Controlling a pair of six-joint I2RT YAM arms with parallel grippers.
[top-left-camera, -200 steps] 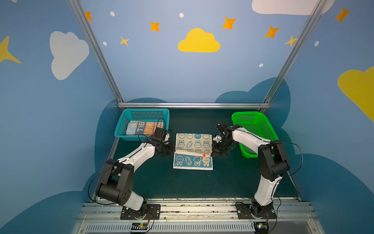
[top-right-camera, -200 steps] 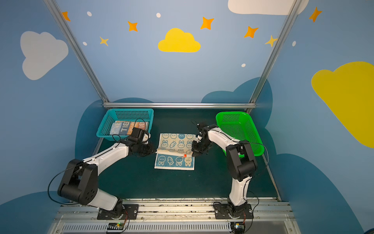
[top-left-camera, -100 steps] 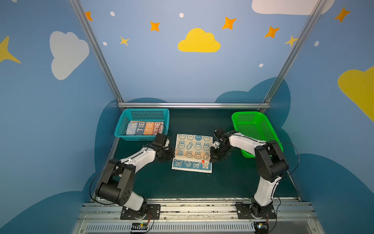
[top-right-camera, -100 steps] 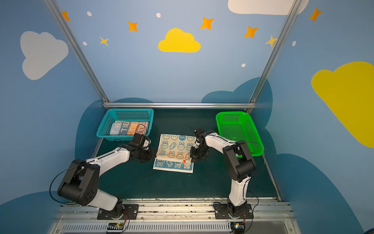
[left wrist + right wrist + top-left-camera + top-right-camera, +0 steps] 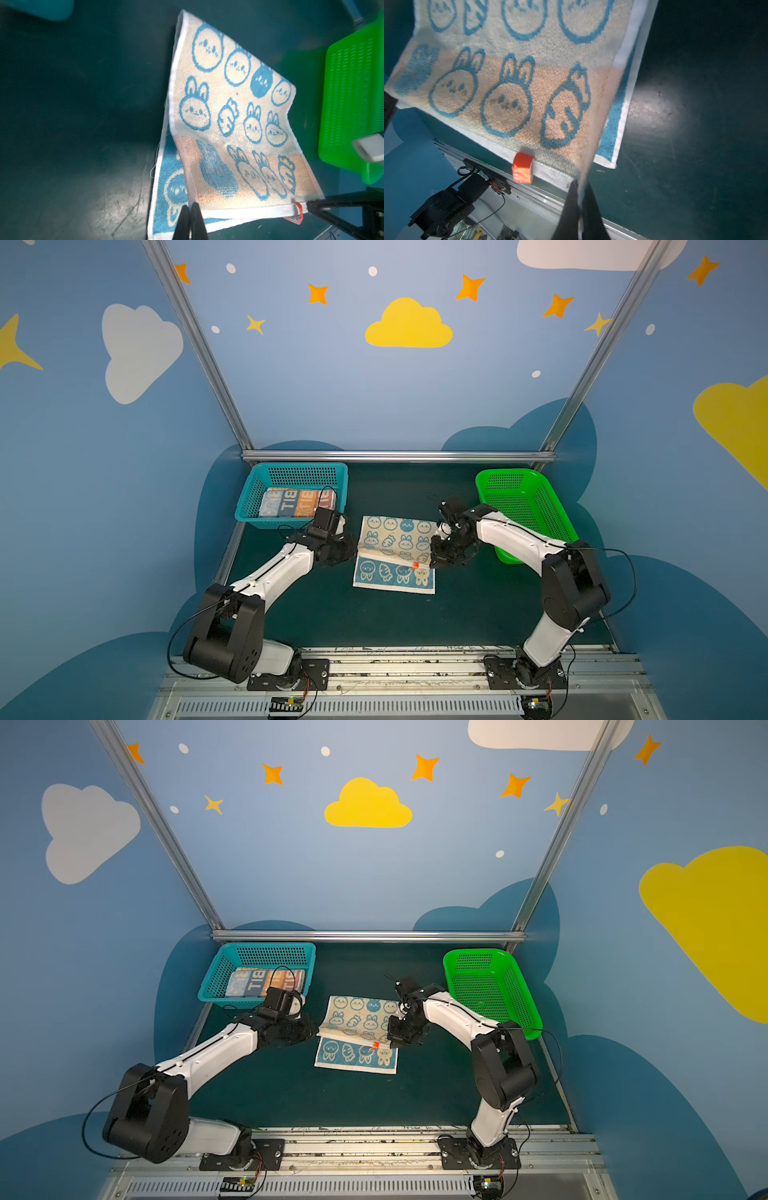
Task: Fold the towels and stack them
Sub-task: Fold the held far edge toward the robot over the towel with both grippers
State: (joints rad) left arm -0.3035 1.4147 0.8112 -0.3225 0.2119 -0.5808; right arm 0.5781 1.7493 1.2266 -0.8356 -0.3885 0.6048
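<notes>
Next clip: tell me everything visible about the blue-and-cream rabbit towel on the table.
The towel is terry cloth with a white hem, printed with rabbits and carrots: blue on cream on one side, cream on blue on the reverse. It lies partly folded, the cream side drawn toward the near edge, leaving a blue strip flat on the table. The left gripper and right gripper are each shut on a corner of the raised edge, which carries a small orange tag.
</notes>
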